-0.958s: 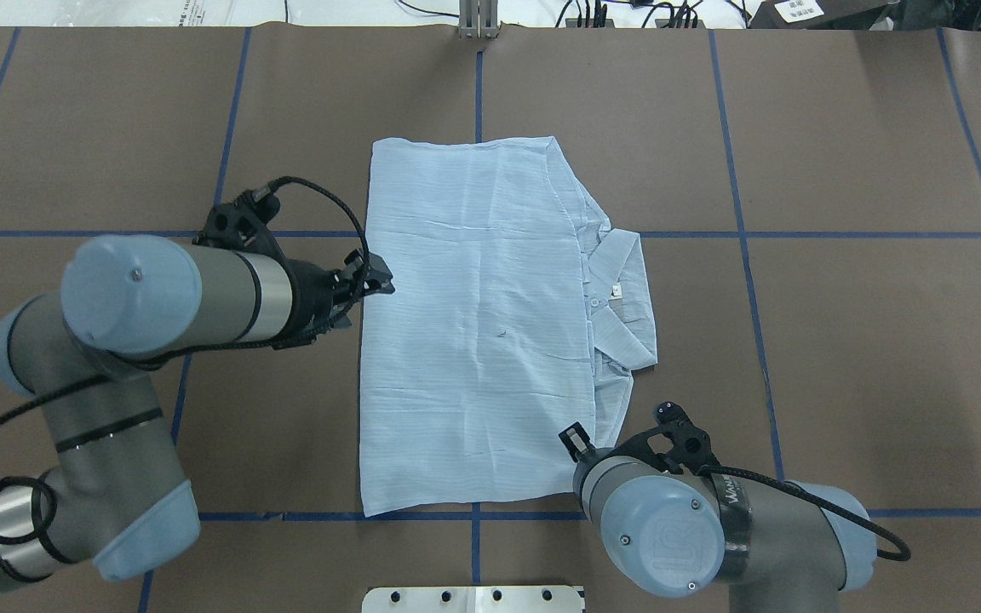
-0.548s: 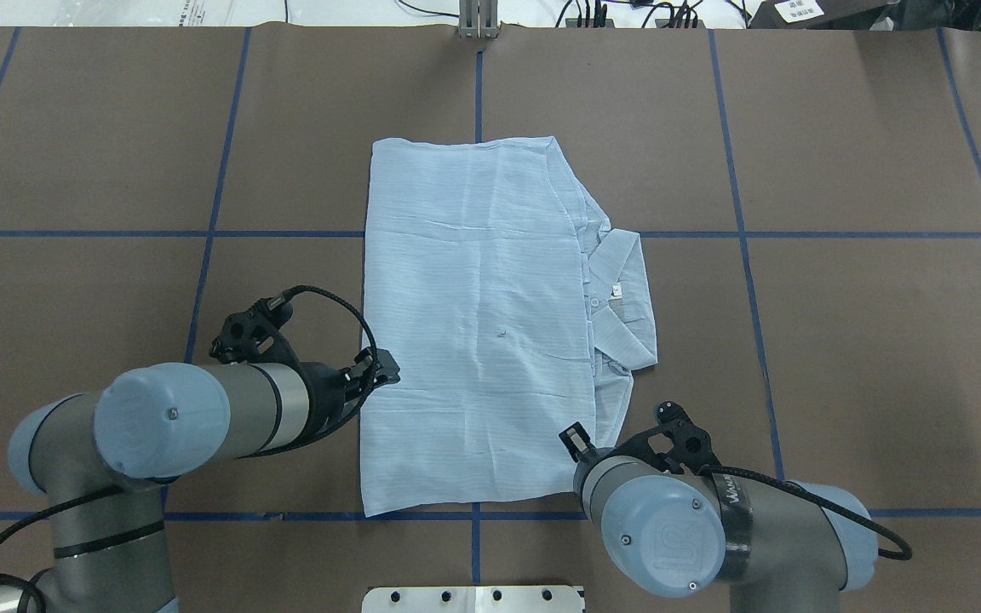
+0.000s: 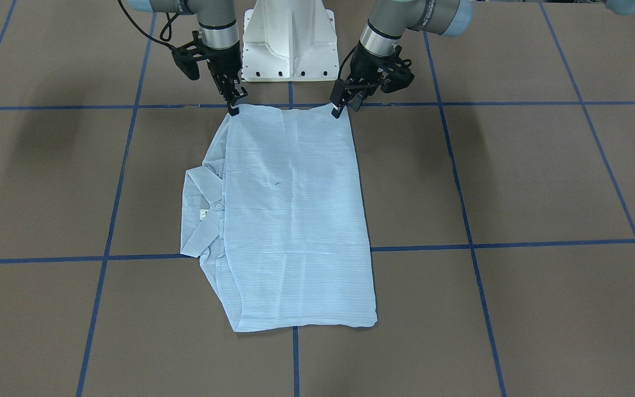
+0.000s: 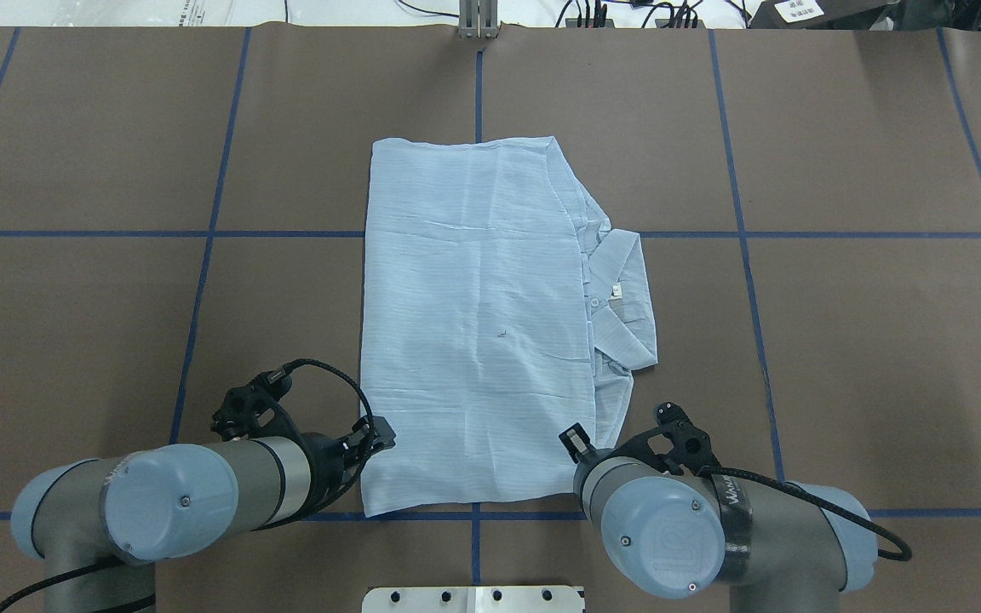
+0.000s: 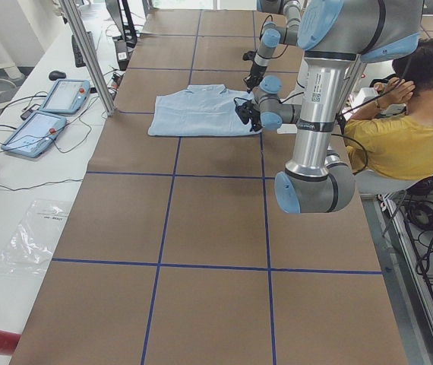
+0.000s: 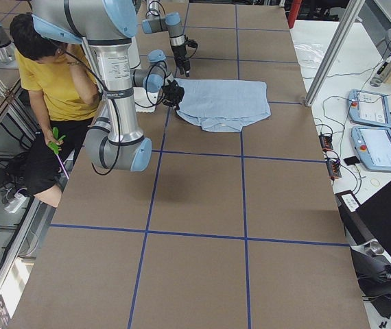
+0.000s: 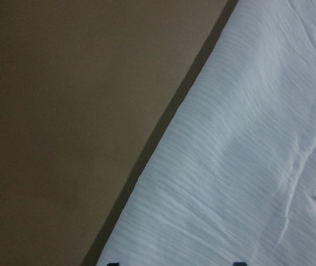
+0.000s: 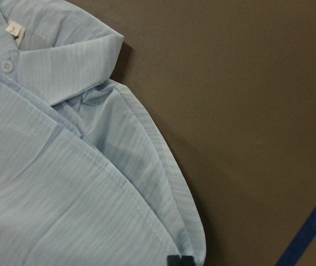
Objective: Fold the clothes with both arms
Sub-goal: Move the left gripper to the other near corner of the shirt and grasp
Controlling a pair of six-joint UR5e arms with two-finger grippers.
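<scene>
Where it is: the shirt (image 4: 473,323) lies flat in the middle of the counter (image 4: 840,340). Its long side runs away from the robot, and its near edge sits pretty much on the blue tape line (image 4: 925,513) closest to the robot.
Done so far: looks to me like the sleeves and sides are already tucked in. No sleeve is showing anywhere, and it's a fairly tidy long rectangle.
Left to do: my guess is at least one more fold, bringing the near edge over toward the far edge to halve it. That hasn't started, since the cloth is flat with nothing lifted.
Left gripper (image 4: 378,432): hovering at the near left corner with its jaws apart. Its wrist cam shows two dark tips spread wide over the cloth, so no grip yet.
Right gripper (image 4: 576,438): down at the near right corner. The jaws look pinched together right on the hem, and its wrist cam shows just one dark block at the cloth's edge. I read that as clamped on the shirt, but I'm not 100% sure.
Fabric: thin, pale blue, faint stripes, with a few soft creases running across and a tiny dark speck near the middle.
Collar (image 4: 622,289): pokes out on the robot's right side, with a small white button (image 8: 5,65) and the neck label (image 8: 15,27) visible.
Edges: the collar side is layered and a bit lumpy, while the opposite side is one clean straight line.
</scene>
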